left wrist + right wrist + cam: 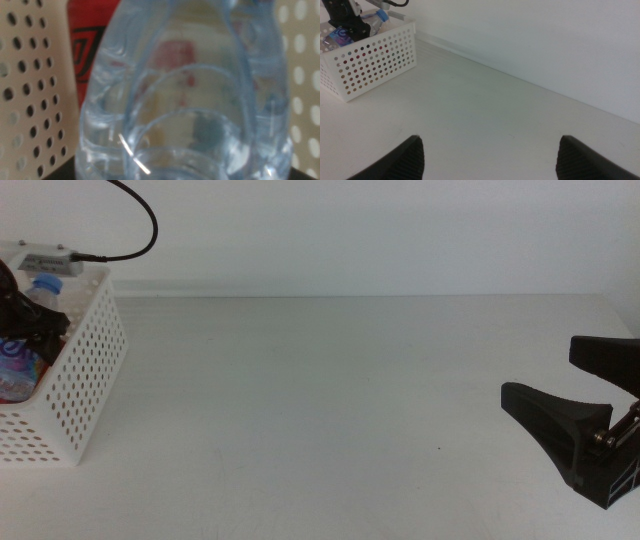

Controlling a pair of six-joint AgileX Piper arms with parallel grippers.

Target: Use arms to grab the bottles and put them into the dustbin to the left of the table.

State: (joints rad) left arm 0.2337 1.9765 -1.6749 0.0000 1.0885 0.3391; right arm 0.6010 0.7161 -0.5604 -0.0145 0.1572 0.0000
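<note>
- Middle view: the left gripper (30, 325) is inside the white perforated plastic basket (85, 380) at the far left of the plain white surface (320, 390), fingers clamped around the clear blue-capped water bottle (42, 292); the right gripper (570, 405) waits at the right edge, fingers spread apart
- Left wrist view: the water bottle (185, 100) fills the frame, a slim red can (90, 40) behind it against the basket's holed wall (30, 85)
- Right wrist view: the basket (370, 62) stands far left, well apart from the right gripper (490, 160)

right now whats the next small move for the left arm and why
Probably open the left gripper and let go. It holds the water bottle inside the dustbin, next to the red can, so releasing should drop it in. The right gripper waits open at the table's right.
</note>
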